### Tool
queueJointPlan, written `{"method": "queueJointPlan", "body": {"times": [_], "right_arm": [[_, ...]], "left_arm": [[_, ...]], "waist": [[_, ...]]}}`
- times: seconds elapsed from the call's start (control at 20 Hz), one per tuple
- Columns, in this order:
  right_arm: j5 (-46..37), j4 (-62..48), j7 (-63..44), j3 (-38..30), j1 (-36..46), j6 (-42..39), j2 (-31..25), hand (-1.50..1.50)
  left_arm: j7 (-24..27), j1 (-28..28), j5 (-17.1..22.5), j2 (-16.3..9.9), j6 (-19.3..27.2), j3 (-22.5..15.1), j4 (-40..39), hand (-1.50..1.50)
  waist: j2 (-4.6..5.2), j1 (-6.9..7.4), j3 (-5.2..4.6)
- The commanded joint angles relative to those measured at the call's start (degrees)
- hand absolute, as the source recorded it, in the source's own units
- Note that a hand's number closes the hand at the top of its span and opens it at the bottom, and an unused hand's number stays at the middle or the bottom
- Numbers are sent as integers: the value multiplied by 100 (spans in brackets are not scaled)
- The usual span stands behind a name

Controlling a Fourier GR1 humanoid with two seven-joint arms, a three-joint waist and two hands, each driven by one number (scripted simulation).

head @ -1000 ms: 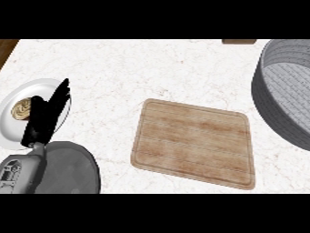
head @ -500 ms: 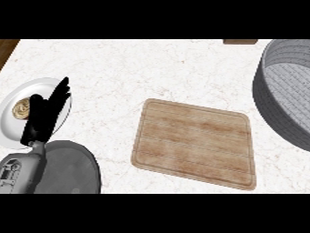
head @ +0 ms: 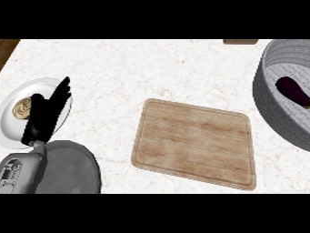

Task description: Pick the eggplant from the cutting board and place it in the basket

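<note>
one hand shows, the left hand (head: pixel 47 113), at the view's left side, its fingers (head: pixel 62 93) straight and close together, pointing up the view and holding nothing. it lies over a white plate (head: pixel 6 132), hiding part of the plate's right half. on the plate, just left of the fingers, sits a small beige coiled piece of food (head: pixel 23 108); what kind it is cannot be told. below the hand its grey forearm (head: pixel 13 170) comes in from the lower edge, beside a round grey rounded part (head: pixel 70 168) of the arm. the right hand is not in view.

near the middle of the white marbled desk (head: pixel 150 68) lies the wooden cutting board (head: pixel 194 143), slightly turned, with nothing on it. well apart from the hand, at the right edge, stands the grey woven basket (head: pixel 271 113), only partly in view. the eggplant (head: pixel 295 92), dark purple, lies inside the basket on its floor, tilted, stem end toward the lower right. a brown object (head: pixel 240 41) peeks in at the top edge.
</note>
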State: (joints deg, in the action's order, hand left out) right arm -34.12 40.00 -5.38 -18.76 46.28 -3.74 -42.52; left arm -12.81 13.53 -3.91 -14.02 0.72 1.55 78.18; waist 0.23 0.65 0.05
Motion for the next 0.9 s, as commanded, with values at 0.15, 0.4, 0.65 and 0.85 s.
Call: {"method": "queueJointPlan", "body": {"times": [0.15,0.4,0.65,0.85], "right_arm": [[306,33,163,-583,133,1159,160,-150],[808,74,36,-1271,-146,960,-563,-150],[1252,-243,212,-1884,-676,876,-1051,-150],[1615,-470,533,-2294,-1323,267,-1612,-150]], "left_arm": [[160,-258,32,-88,-132,98,23,0],[-511,-46,-91,67,98,-51,564,0],[49,-323,-3,36,-57,103,199,0],[-167,38,-185,158,133,34,43,0]], "waist": [[-10,6,-3],[-46,-78,0],[-28,-92,-3],[-23,-134,-1]]}}
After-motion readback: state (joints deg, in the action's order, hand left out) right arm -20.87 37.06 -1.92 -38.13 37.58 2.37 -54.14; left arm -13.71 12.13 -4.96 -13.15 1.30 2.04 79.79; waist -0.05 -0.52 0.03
